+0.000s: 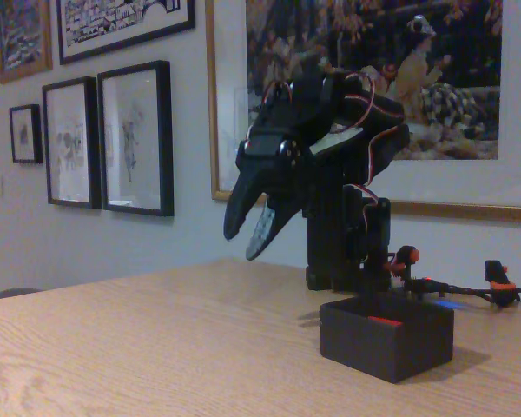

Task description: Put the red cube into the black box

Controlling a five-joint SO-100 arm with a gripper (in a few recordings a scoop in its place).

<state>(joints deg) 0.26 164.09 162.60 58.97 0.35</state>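
The pincer (253,228) hangs empty above the tabletop (139,347), jaws slightly parted, left of the black box (386,338). A sliver of the red cube (384,321) shows inside the box. The cube looks light, rigid and matte; opposite flat faces would suit gripping.

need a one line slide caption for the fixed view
Black SO-100 arm folded above a wooden table, gripper empty and slightly open, with the red cube resting inside the black box.
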